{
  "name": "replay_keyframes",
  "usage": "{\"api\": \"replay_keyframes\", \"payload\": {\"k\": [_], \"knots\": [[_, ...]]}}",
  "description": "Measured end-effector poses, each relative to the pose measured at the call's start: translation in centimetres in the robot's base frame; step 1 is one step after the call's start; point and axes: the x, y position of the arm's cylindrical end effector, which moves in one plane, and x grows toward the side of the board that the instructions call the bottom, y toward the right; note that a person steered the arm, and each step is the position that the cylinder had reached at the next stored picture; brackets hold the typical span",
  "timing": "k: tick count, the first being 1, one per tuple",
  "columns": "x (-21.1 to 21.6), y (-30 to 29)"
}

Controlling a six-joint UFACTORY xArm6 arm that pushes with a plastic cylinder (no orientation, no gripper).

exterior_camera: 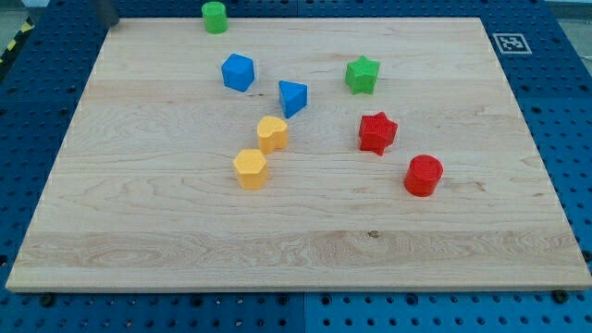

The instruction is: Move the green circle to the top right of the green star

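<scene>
The green circle (215,17) stands at the board's top edge, left of centre. The green star (363,75) sits to its right and lower, in the upper right-centre of the board. They are well apart. My tip shows in this view only as a blurred dark shape at the board's top left corner.
A blue cube-like block (238,72) and a blue triangle-like block (292,97) lie between the two green blocks. A yellow heart (272,133) and a yellow hexagon (250,168) sit mid-board. A red star (376,132) and a red circle (424,176) sit at the right. The wooden board (139,240) lies on a blue pegboard.
</scene>
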Motion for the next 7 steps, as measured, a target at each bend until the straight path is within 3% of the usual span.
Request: {"api": "replay_keyframes", "payload": {"k": [7], "knots": [[-0.2,2.9]]}}
